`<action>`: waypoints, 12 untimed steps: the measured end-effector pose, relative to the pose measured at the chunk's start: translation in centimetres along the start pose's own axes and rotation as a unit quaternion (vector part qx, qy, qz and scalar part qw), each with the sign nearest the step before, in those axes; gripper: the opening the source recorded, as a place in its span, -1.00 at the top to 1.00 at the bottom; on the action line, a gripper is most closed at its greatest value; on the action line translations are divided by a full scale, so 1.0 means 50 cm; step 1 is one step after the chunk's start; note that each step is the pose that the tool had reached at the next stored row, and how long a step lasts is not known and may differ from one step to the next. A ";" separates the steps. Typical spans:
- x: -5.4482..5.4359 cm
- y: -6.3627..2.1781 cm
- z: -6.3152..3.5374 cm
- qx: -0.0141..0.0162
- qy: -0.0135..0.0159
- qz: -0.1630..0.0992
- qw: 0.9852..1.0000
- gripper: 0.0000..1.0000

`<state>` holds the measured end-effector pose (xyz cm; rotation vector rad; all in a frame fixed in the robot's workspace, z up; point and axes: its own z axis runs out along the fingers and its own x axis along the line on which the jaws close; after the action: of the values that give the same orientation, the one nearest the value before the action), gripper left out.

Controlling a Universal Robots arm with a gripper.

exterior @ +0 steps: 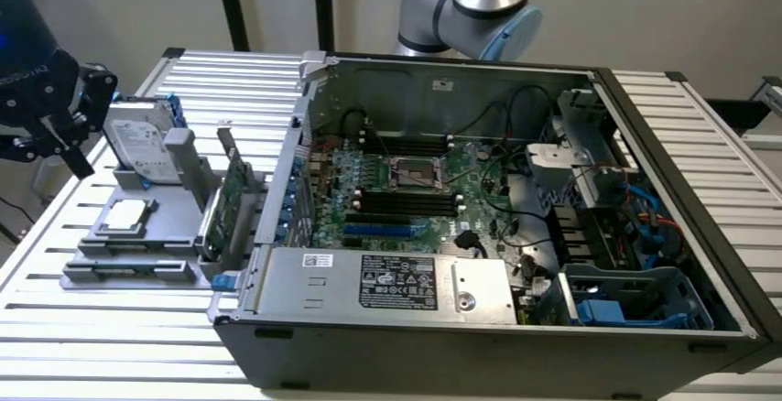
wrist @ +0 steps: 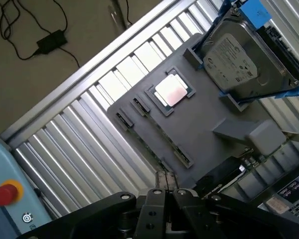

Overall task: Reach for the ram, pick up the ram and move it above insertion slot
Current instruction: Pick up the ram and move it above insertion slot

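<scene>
One hard drive [exterior: 137, 140] stands beside the closed gripper [wrist: 165, 181].

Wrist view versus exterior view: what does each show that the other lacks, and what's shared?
Wrist view adds a red button on a light-blue housing and a black power adapter on the floor. Exterior view adds the motherboard inside the open computer case and the arm's blue-capped joint. Shared: the gray holder, the hard drive standing in it, the processor and the shut hand.
</scene>
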<state>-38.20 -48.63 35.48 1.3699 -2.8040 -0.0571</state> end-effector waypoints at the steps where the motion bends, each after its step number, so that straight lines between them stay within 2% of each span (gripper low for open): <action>1: 0.000 0.000 0.000 0.000 0.000 -0.009 1.000 0.79; 6: 0.000 0.000 0.000 0.000 0.002 -0.054 0.999 0.79; 9: 0.000 0.000 0.000 0.000 0.003 -0.082 0.997 0.79; 12: 0.000 0.000 0.000 0.000 0.005 -0.108 0.994 0.79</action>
<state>-38.20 -48.63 35.47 1.6641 -2.6355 -0.0533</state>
